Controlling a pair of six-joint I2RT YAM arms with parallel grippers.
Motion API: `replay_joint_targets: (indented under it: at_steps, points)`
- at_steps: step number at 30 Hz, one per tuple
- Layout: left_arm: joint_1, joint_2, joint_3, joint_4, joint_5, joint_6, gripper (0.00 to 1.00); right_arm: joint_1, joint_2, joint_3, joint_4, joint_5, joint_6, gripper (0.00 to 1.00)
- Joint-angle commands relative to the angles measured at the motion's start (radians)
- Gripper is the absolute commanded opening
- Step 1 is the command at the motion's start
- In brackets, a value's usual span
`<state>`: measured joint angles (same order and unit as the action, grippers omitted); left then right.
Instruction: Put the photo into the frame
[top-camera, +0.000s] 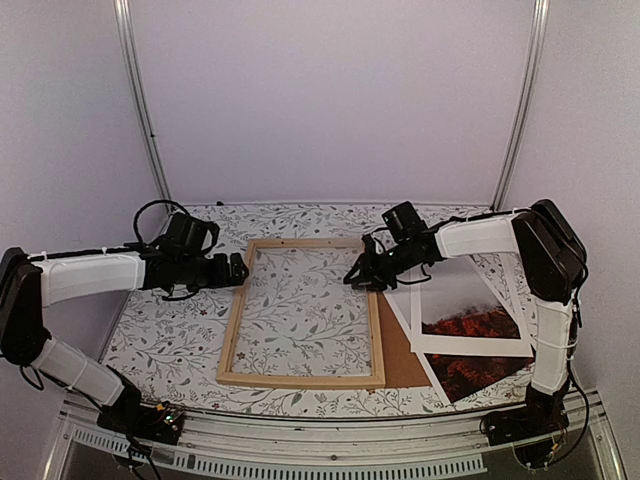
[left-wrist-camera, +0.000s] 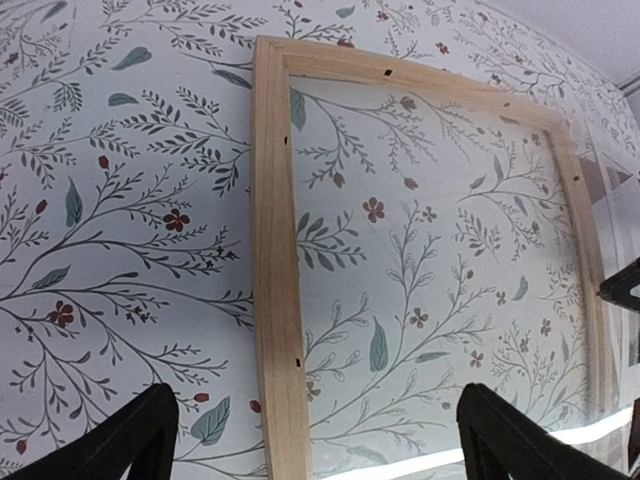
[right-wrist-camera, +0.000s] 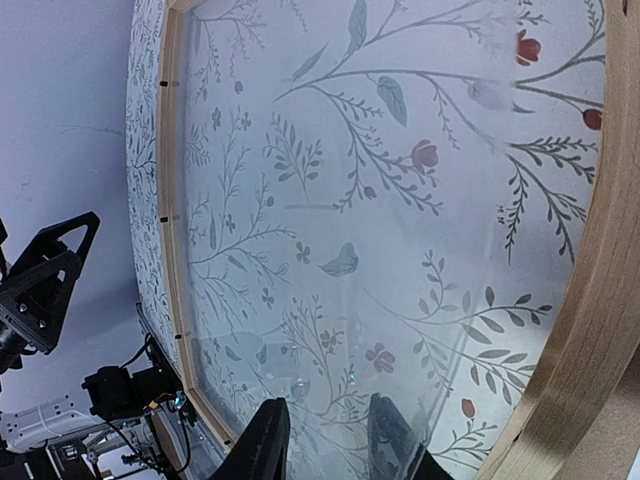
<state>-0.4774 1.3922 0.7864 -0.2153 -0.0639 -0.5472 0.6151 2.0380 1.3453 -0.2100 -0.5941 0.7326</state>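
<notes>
Evidently the right gripper (right-wrist-camera: 328, 437) is only narrowly parted, with the edge of a clear sheet between its black fingers, and hovers over the upper right strip of the large rectangular frame of light natural wood (top-camera: 232, 335), which lies flat at centre. The left gripper (top-camera: 240, 268), spread wide and empty, hangs at the frame's upper left. The thin red-and-misty-grey photo print (top-camera: 485, 372) lies lower right, partly under a white cardboard mat (top-camera: 470, 346). It looks light, floppy and slick, so it is best pinched at its exposed edge.

top view high behind looking down, wrist views close and low, all share the frame (top-camera: 300, 379)
</notes>
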Motion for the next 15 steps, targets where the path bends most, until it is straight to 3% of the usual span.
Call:
replay_joint_targets:
  at_steps: [1, 15]
  points:
    - [-0.029, -0.009, 0.034, -0.003, -0.012, -0.009, 1.0, 0.008, 0.02, 0.035, -0.017, 0.022, -0.026, 0.33]
    - [-0.12, 0.008, 0.043, 0.006, -0.03, -0.038, 1.0, 0.008, 0.026, 0.047, -0.054, 0.048, -0.052, 0.46]
